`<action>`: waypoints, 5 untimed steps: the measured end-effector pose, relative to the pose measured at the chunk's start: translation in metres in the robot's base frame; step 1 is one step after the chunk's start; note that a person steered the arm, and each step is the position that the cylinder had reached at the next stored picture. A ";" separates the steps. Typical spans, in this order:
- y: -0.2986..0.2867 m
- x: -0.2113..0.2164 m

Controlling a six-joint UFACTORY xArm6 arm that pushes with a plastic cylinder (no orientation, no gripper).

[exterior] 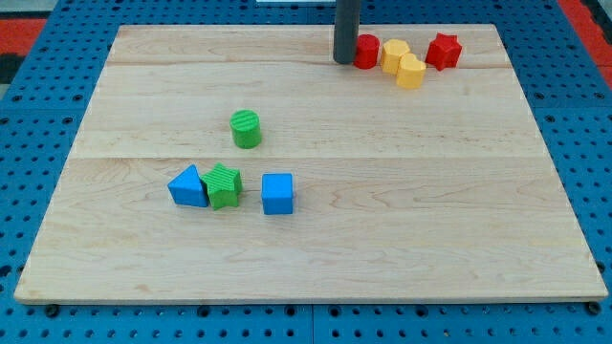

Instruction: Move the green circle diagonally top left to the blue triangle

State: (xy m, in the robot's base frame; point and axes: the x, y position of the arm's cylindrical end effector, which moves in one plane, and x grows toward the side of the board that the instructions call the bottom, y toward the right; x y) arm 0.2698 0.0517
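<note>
The green circle (246, 128) stands left of the board's middle. The blue triangle (188, 186) lies below and to its left, touching a green star (224, 185) on its right side. My tip (343, 60) is at the view's top, far up and right of the green circle, right beside a red round block (366, 51). It touches neither the green circle nor the blue triangle.
A blue cube (277, 193) sits right of the green star. At the top right are two yellow blocks (394, 53) (411, 72) and a red star (443, 51). The wooden board (430, 239) lies on a blue pegboard.
</note>
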 end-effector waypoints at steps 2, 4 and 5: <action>-0.006 0.082; -0.118 0.131; -0.176 0.133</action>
State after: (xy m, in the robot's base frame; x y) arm 0.4032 -0.1244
